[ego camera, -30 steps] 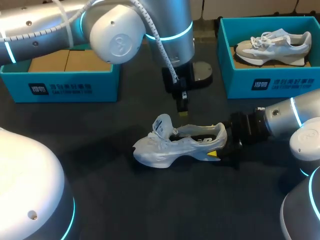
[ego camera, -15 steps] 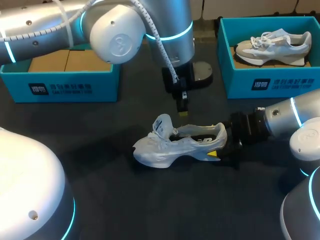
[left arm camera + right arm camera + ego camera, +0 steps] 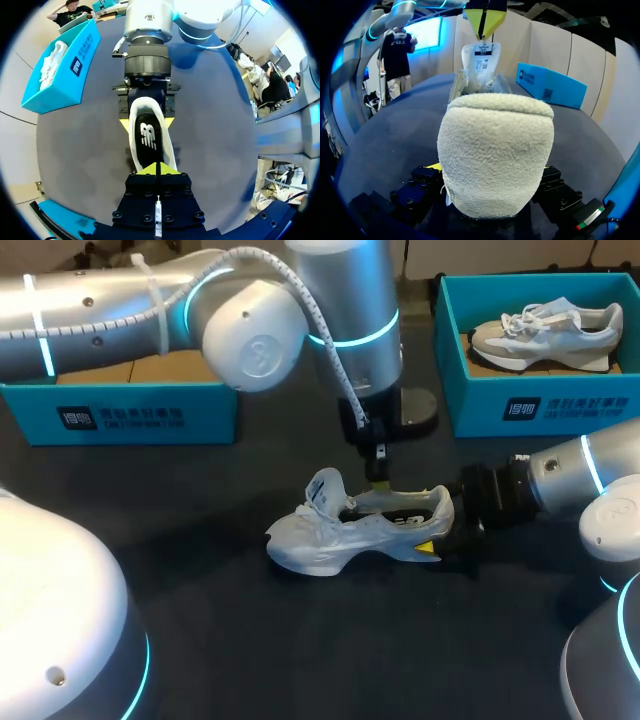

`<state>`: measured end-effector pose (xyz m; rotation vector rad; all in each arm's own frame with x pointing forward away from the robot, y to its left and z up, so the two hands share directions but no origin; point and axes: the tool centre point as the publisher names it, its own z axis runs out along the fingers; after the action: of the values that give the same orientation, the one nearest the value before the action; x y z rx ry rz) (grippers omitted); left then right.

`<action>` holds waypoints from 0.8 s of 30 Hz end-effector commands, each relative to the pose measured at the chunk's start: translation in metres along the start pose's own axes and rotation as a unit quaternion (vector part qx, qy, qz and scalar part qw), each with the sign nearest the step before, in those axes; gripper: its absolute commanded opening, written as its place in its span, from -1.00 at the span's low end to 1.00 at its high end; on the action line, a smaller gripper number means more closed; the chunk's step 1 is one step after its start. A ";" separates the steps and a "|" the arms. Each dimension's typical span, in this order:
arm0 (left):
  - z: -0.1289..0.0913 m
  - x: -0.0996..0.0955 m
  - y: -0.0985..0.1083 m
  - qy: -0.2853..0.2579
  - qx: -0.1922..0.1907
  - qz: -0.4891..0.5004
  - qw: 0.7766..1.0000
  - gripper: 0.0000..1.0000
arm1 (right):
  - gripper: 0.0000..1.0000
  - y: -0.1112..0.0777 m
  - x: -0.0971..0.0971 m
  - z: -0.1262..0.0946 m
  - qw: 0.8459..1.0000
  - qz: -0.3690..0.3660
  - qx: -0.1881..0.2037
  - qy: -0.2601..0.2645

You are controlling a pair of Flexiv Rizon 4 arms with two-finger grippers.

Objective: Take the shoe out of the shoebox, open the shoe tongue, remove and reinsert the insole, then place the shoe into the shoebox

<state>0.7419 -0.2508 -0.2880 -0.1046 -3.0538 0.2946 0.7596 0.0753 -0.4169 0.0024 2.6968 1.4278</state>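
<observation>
shoe (image 3: 345, 530): white, fuzzy fleece heel, black insole (image 3: 149, 142), tongue (image 3: 325, 490) raised; stands on the table (image 3: 300, 640) | right gripper (image 3: 430, 540): fingers spread wide, clamped on the heel from both sides | left gripper (image 3: 159, 168): yellow tips pressed together, holding nothing visible, just above the shoe's opening

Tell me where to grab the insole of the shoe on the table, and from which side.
Pinch the insole at its side edge, coming straight down with the left gripper. The shoe stands on its sole, tongue raised, opening upward; the right gripper clamps the heel, blocking that end. It lies flat, so probably slip one finger under.
</observation>
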 end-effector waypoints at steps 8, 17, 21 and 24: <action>0.049 -0.004 -0.007 0.041 0.001 0.016 0.999 -1.00 | -1.00 0.000 0.000 0.000 1.000 0.000 0.001 -0.001; 0.074 -0.004 -0.006 0.059 -0.007 0.025 0.998 -1.00 | -1.00 0.000 0.000 0.000 1.000 0.000 0.001 -0.001; 0.080 -0.004 -0.002 0.064 -0.007 0.027 0.998 -1.00 | -1.00 0.000 0.000 0.000 1.000 0.000 0.001 -0.001; 0.084 -0.003 0.001 0.074 -0.008 0.030 0.997 -1.00 | -1.00 0.000 0.000 0.000 1.000 0.000 0.001 -0.001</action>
<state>0.7358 -0.2655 -0.3647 -0.2050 -2.9170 0.2466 0.7596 0.0753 -0.4169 0.0024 2.6968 1.4278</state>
